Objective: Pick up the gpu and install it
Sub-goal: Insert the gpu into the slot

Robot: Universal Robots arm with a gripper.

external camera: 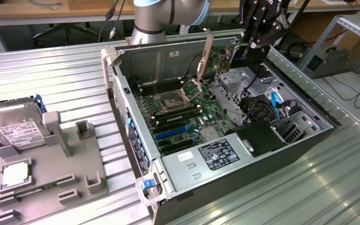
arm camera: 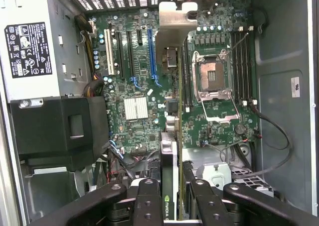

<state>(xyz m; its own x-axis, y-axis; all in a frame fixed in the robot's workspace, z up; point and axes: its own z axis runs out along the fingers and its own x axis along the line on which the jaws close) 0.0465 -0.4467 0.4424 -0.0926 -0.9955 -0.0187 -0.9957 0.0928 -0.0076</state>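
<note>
The black claw (arm camera: pixel 174 188) pinches the thin dark gpu card (arm camera: pixel 168 154), at the end opposite its silver bracket, over the open grey metal computer case (external camera: pixel 167 61), upper right in the exterior view.

Exterior view oblique from above, wrist view close overhead, both on the motherboard (external camera: pixel 198 110).

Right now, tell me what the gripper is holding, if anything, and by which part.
The gripper grips the thin dark gpu card, pinched across its flat faces at the end opposite its silver metal bracket.
</note>
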